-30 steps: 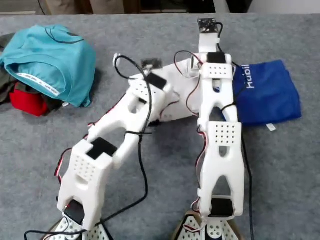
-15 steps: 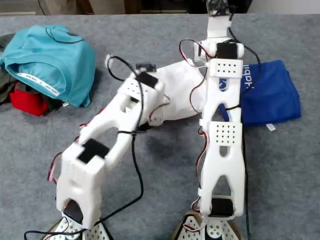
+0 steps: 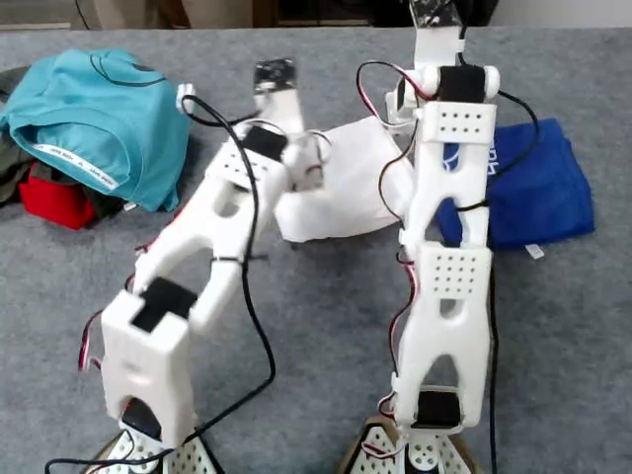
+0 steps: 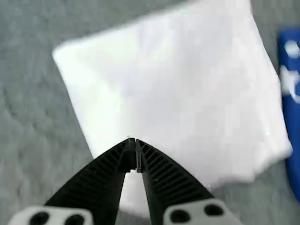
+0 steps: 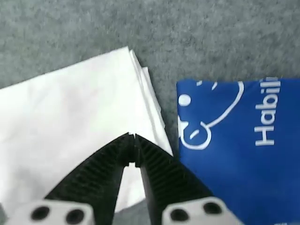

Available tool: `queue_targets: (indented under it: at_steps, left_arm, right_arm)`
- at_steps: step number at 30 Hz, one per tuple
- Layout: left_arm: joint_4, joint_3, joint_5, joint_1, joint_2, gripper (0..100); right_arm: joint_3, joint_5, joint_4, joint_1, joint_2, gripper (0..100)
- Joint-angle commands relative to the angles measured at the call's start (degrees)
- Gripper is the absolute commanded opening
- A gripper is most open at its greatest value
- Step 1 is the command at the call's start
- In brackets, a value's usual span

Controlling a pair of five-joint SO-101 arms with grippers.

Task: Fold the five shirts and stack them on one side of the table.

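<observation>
A folded white shirt point(image 3: 341, 193) lies mid-table on the grey cloth, close to a folded blue shirt point(image 3: 538, 188) with white print on its right. In the left wrist view my left gripper point(image 4: 132, 141) hovers shut over the white shirt point(image 4: 178, 84) near one of its edges, with nothing in it. My right gripper point(image 5: 131, 137) is likewise shut and holds nothing, above the white shirt point(image 5: 70, 112) close to the edge that faces the blue shirt point(image 5: 234, 140). Both arms stretch over these two shirts in the high view.
At the far left lies a heap of unfolded shirts: a teal one point(image 3: 99, 109) on top, a red one point(image 3: 54, 197) and a dark one point(image 3: 12, 168) beneath. The table's far edge point(image 3: 316, 30) runs just beyond the arms. Bare grey cloth point(image 3: 326, 316) lies between the arms' bases.
Both arms have lifted and stretched toward the far edge; the left one also swung leftward. More of the white shirt now shows between them.
</observation>
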Motion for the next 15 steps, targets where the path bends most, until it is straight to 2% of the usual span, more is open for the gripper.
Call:
queue_targets:
  at_steps: [1, 5, 10, 15]
  left_arm:
    - [-7.30, -2.99, -0.18, -5.27, 3.91, 2]
    - [-7.30, -10.11, -0.18, -9.05, 10.15, 2]
    - [-7.30, -15.82, -0.18, -9.76, 16.92, 2]
    - [-7.21, -17.76, -3.69, -9.76, 21.41, 2]
  right_arm:
    - [12.44, -1.76, 0.97, 0.22, -11.82, 0.3]
    - [27.56, -2.02, -2.73, 0.66, -15.34, 0.3]
    - [43.56, -1.76, -15.65, 3.38, -14.46, 0.3]
    - [51.82, -1.67, -22.68, 4.09, -11.47, 0.3]
